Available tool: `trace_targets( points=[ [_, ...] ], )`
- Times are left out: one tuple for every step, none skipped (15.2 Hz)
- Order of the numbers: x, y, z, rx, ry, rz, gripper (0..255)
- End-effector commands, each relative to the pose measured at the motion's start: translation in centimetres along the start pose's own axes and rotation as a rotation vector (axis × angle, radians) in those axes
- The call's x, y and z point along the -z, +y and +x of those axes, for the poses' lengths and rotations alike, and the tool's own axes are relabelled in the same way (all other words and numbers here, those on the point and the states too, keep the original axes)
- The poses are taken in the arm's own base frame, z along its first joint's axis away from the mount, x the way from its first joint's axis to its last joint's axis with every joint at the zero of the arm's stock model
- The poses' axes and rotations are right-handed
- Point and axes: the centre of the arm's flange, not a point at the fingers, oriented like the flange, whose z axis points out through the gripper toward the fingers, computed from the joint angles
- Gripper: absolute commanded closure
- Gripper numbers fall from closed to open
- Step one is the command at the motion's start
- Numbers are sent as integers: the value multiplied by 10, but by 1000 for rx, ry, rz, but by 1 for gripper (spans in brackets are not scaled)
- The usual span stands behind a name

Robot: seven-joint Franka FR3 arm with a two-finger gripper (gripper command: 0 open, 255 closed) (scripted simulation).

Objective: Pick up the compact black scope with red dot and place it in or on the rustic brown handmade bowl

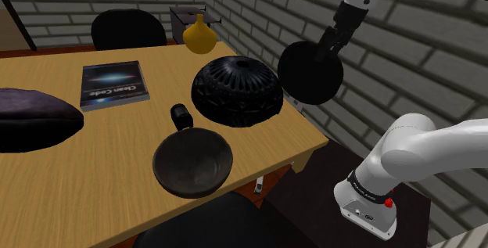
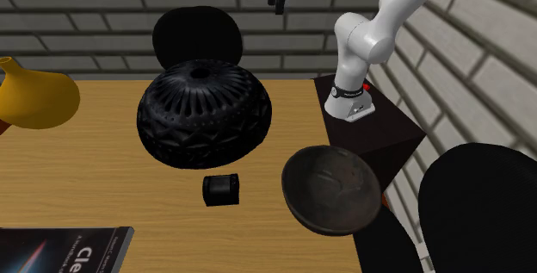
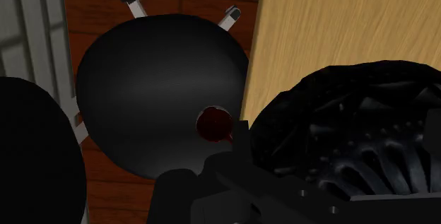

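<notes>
**A:** Where do we stand on the task?

**B:** At the very beginning, by our judgement. The compact black scope (image 2: 221, 189) lies on the wooden table (image 2: 103, 185), untouched. It sits near the foot of the big black ribbed dome (image 2: 205, 112) and close beside the dark brown bowl (image 2: 331, 185), with a little bare wood between it and each of them. We can't make out its red dot from here.

**A:** And the bowl?

**B:** Upright near the table's edge, with nothing in it. So no part of the placing is done.

**A:** What about the gripper (image 2: 278, 4)?

**B:** It hangs high up and well away from the scope. In the shoulder view it hovers past the table's edge, above a round black chair (image 1: 311, 72), and the wrist view looks down on that chair with the dome's ribs off to one side. We can't tell whether the gripper is wide or narrow, because its black parts merge into the dark things behind them. The scope is on the table, so the gripper certainly isn't carrying it.

**A:** So what's left for us?

**B:** All of it, we'd say. We need to swing over the table, clear the dome, come down on the scope, close on it, lift it, carry it the short way to the bowl and let go. The dome crowds one side of the scope, so we expect the descent to need some care.
</notes>
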Motion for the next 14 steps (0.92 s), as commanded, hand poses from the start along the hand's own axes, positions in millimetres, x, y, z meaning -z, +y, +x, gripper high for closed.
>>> trace_targets(
  points=[
    [0,0,0,0,0,0,0],
    [-6,-11,5,0,0,0,0],
    [-11,-21,11,0,0,-1,0],
    [-17,-32,16,0,-1,-1,0],
    [-23,-43,21,1,-1,-2,0],
    [-29,-54,27,1,-1,-2,0],
    [-34,-64,32,1,-1,-3,0],
    [-40,-75,38,1,-2,-3,0],
    [-46,-86,43,1,-2,-4,0],
    [-52,-96,48,1,-2,-4,0],
    [-57,-107,54,2,-2,-4,0],
    [-63,-118,59,2,-2,-5,0],
    [-69,-128,64,2,-3,-5,0],
    [-75,-139,70,2,-3,-6,0]
  ],
)
